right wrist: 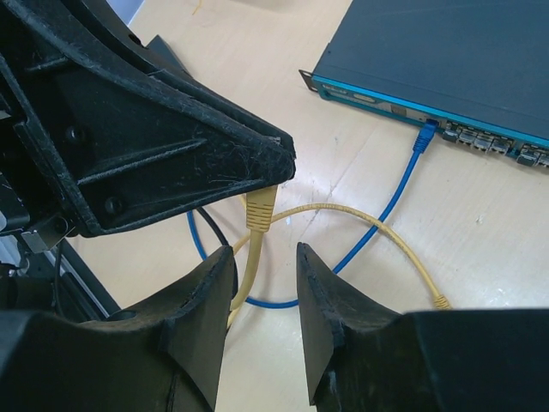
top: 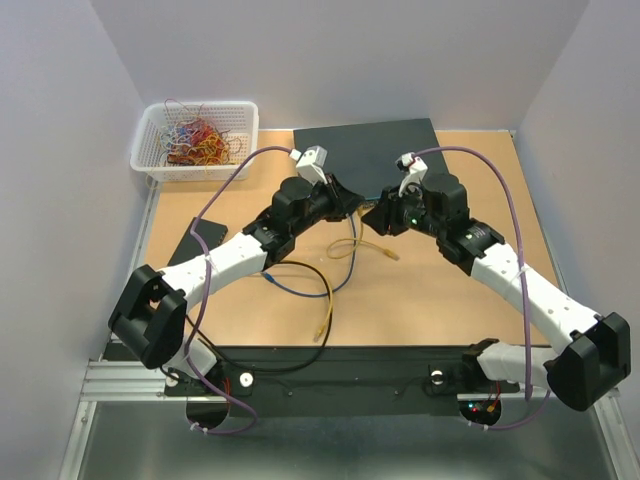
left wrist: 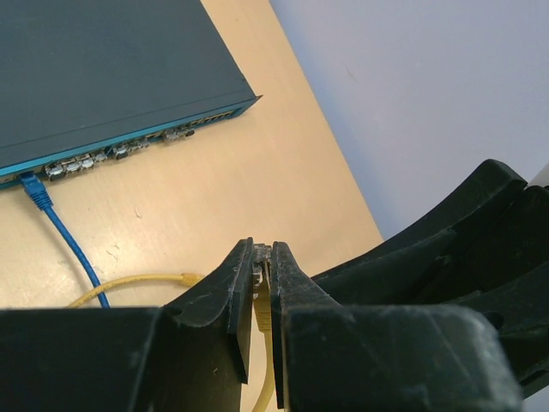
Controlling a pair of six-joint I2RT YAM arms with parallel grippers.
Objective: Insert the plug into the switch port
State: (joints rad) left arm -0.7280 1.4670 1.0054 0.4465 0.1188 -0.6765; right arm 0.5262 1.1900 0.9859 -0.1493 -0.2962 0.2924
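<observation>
Plug (right wrist: 260,206), yellow, sat pinched in L gripper (left wrist: 263,256), jaws shut on it, well short of switch (right wrist: 446,51). R gripper (right wrist: 264,257) stood part open, fingers either side of plug's cable (right wrist: 254,245), grip unclear. R wrist view showed plug body; L wrist showed switch's port row (left wrist: 129,153).

Top view: fixed high at the near edge, looking down over the whole table (top: 440,300). Left wrist view: tight behind its own fingers (left wrist: 219,296), facing the switch (left wrist: 103,69) front. Right wrist view: equally tight, facing the switch from the opposite side. All three share switch and yellow cable (right wrist: 254,249).
</observation>
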